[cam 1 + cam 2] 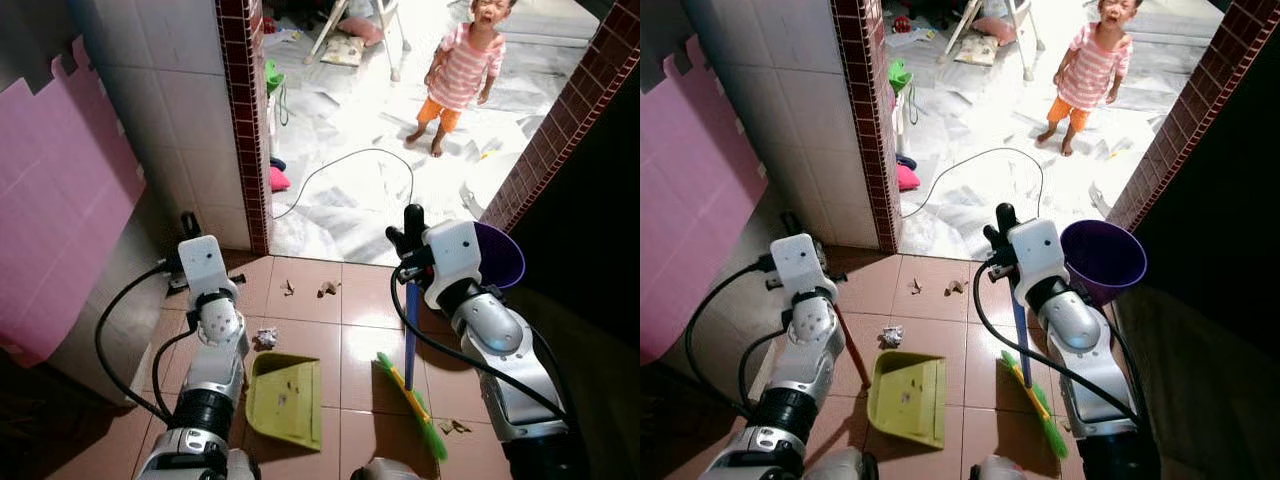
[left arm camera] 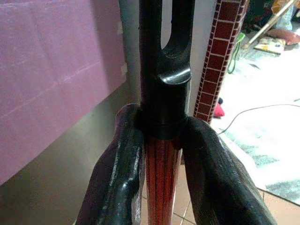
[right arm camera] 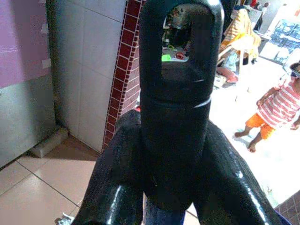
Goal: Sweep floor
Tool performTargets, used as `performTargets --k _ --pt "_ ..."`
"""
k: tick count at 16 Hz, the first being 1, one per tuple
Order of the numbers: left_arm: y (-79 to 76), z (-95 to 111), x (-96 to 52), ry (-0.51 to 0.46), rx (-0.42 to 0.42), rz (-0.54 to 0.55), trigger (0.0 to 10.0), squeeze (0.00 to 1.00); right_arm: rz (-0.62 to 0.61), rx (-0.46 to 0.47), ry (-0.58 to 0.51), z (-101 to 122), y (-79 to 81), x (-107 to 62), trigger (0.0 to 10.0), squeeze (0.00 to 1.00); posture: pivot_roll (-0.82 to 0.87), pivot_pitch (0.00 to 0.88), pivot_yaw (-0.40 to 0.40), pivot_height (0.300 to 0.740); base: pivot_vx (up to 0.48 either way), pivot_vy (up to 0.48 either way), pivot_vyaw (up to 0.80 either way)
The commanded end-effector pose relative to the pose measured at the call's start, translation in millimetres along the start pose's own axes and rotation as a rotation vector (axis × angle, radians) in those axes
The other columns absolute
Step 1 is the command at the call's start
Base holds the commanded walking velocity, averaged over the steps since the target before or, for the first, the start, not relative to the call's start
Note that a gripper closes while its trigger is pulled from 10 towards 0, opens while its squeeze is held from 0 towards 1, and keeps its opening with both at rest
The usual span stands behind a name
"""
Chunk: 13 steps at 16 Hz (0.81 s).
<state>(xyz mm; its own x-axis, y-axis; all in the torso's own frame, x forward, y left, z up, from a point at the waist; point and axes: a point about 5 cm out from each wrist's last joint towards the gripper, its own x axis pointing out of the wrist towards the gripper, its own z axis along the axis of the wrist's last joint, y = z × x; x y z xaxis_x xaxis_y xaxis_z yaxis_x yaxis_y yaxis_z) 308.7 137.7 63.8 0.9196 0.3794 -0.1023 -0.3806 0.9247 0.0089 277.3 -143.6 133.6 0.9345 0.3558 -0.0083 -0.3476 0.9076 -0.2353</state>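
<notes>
A yellow-green dustpan (image 1: 285, 400) rests on the terracotta tiles in front of me, with a few crumbs in it. Its red-brown handle (image 1: 848, 355) has a black cap, and my left gripper (image 2: 161, 124) is shut on it just below that cap. My right gripper (image 3: 173, 131) is shut on the black-capped top of a broom with a blue handle (image 1: 411, 340). The green broom head (image 1: 412, 402) touches the floor to the right of the dustpan. Crumpled paper (image 1: 265, 337) lies by the dustpan's far left corner. Brown scraps (image 1: 328, 288) lie farther ahead.
A purple bucket (image 1: 1102, 255) stands right of the broom by a brick wall. A brick pillar (image 1: 245, 120) and pink foam mat (image 1: 50, 200) are on the left. Beyond the doorway, a child (image 1: 465, 65) stands on the pale floor near a cable (image 1: 340, 165).
</notes>
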Motion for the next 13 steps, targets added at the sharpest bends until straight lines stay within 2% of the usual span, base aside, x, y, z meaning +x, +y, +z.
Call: performTargets --k 1,2,3,5,9,13 --pt "-6.2 11.5 3.4 -0.05 -0.013 -0.009 0.0 0.0 0.009 -0.021 -0.058 12.2 -0.7 3.0 10.0 0.0 -0.13 0.0 -0.034 0.74 0.0 0.0 0.0" --pt "-7.2 10.7 3.6 -0.044 -0.021 -0.02 3.1 0.0 0.01 -0.02 -0.06 12.3 -0.5 3.2 10.0 0.0 -0.13 0.0 -0.034 0.74 0.0 0.0 0.0" --pt "-8.2 9.7 3.3 -0.037 -0.023 -0.031 10.0 1.0 0.012 -0.02 -0.062 12.4 0.2 3.6 10.0 0.0 -0.13 0.0 -0.032 0.74 0.0 0.0 0.0" --pt "-8.6 7.4 2.1 -0.021 -0.031 -0.038 10.0 1.0 0.015 -0.019 -0.064 12.7 0.7 4.0 10.0 0.0 -0.13 0.0 -0.034 0.74 0.0 0.0 0.0" --pt "-5.8 5.0 -2.7 -0.018 0.015 -0.067 10.0 1.0 0.019 -0.02 -0.067 12.8 0.6 4.7 10.0 0.0 -0.13 0.0 -0.034 0.74 0.0 0.0 0.0" --pt "7.0 2.7 -7.3 0.004 0.059 -0.055 10.0 1.0 0.025 -0.02 -0.071 13.1 1.2 6.0 10.0 0.0 -0.12 0.0 -0.034 0.74 0.0 0.0 0.0"
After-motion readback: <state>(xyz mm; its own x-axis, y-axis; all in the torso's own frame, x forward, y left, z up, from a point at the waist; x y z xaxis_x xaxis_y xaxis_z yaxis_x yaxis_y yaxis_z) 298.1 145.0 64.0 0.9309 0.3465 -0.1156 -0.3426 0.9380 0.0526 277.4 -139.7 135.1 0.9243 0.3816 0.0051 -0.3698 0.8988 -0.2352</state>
